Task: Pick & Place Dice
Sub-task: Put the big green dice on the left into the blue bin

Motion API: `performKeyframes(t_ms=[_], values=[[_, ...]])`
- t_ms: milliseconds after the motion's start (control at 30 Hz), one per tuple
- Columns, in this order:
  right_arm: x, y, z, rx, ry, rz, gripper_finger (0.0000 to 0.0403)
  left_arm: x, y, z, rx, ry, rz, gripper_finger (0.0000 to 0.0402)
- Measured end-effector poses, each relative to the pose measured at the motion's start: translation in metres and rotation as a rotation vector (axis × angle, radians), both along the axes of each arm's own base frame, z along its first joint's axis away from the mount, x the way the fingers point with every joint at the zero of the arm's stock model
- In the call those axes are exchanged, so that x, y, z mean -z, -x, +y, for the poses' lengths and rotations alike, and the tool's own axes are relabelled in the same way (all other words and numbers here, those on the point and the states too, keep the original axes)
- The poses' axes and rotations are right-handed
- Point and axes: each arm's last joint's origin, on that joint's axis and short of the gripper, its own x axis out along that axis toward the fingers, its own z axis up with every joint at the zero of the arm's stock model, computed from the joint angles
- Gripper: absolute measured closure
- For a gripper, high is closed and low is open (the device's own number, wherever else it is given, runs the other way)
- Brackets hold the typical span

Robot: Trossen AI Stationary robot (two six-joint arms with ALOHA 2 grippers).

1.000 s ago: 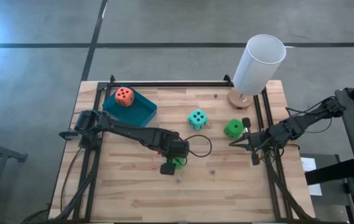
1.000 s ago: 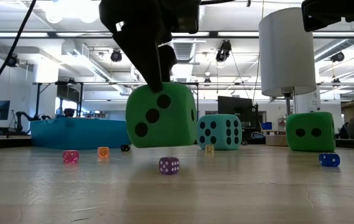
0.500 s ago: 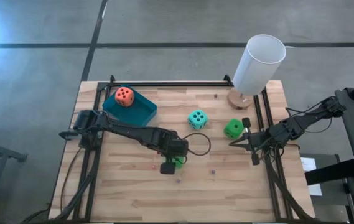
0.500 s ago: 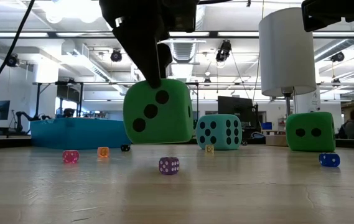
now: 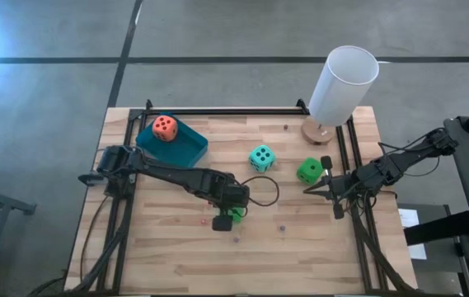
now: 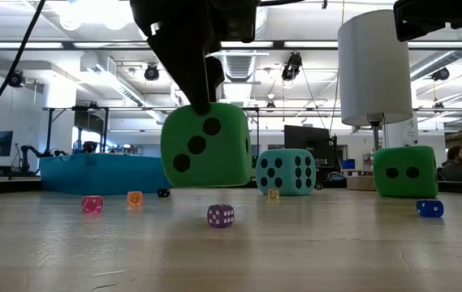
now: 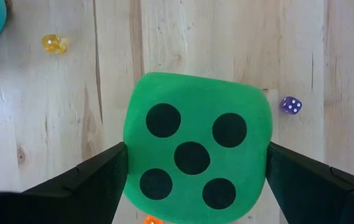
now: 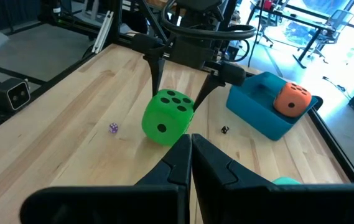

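My left gripper (image 5: pixel 232 214) is at the table's middle, shut on a bright green die (image 6: pixel 207 146) whose five-pip face (image 7: pixel 195 149) is turned up toward the wrist. An orange-red die (image 5: pixel 165 127) lies in the blue tray (image 5: pixel 186 148) at the far left. A teal die (image 5: pixel 261 157) and a second green die (image 5: pixel 308 171) rest on the wood, right of centre. My right gripper (image 8: pixel 189 149) waits at the right edge, shut on nothing. My left gripper pinches the green die by two opposite side faces (image 7: pixel 133 155), one dark finger (image 7: pixel 96 180) on each. The fingers come from above, pointing steeply down. The die hangs clear of the table, slightly tilted.
A white cylinder on a round wooden foot (image 5: pixel 343 82) stands at the far right corner. Several tiny dice lie scattered on the wood, among them a purple one (image 6: pixel 220 215), a pink one (image 6: pixel 92 203) and a blue one (image 6: pixel 429 208). Black rails frame the table's sides.
The held green die has risen a little and turned slightly in the low view; it stays clear of the table in my left gripper.
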Motion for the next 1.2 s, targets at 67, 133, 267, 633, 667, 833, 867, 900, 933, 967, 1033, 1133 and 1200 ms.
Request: performKeyframes(t_ms=[67,133,267,633,667,833,867,900,933,967,1033,1133,1200], values=[[0.0000,0.0000,0.0000,0.000,0.000,0.000,0.0394,0.0000,0.0000,0.0000,0.000,-0.001,0.000,0.0053],[0.0000,0.0000,0.0000,0.000,0.000,0.000,0.0394,0.0000,-0.0001,0.0001,-0.001,-0.003,-0.001,0.0056],[0.0000,0.0000,0.0000,0.000,0.000,0.000,0.0394,0.0000,-0.0001,0.0001,-0.001,-0.003,-0.001,0.0061],[0.0000,0.0000,0.0000,0.000,0.000,0.000,0.0394,-0.0001,-0.0003,0.0006,-0.012,-0.015,-0.005,0.0065],[0.0000,0.0000,0.0000,0.000,0.000,0.000,0.0394,-0.0001,-0.0003,0.0007,-0.018,-0.014,-0.005,0.0066],[0.0000,0.0000,-0.0001,0.000,0.000,0.000,0.0394,-0.0002,-0.0006,0.0012,-0.034,-0.015,-0.008,0.0064],[0.0000,0.0000,0.0000,0.000,0.000,0.000,0.0394,-0.0002,-0.0008,0.0014,-0.037,-0.020,-0.010,0.0064],[-0.0001,0.0001,0.0000,0.000,0.000,-0.001,0.0394,-0.0003,-0.0008,0.0017,-0.041,-0.025,-0.012,0.0063],[0.0000,0.0000,0.0000,0.000,0.000,0.000,0.0394,-0.0002,-0.0008,0.0019,-0.043,-0.031,-0.012,0.0063],[0.0000,0.0000,0.0000,0.000,0.000,0.000,0.0394,-0.0003,-0.0008,0.0019,-0.043,-0.033,-0.013,0.0064],[-0.0001,0.0000,0.0000,0.000,0.000,0.000,0.0394,-0.0003,-0.0009,0.0022,-0.044,-0.033,-0.013,0.0066],[0.0000,0.0000,0.0000,0.000,0.000,0.000,0.0394,-0.0003,-0.0009,0.0023,-0.045,-0.036,-0.014,0.0067],[0.0000,0.0000,0.0000,0.000,0.000,0.000,0.0394,-0.0004,-0.0010,0.0023,-0.045,-0.035,-0.015,0.0067]])
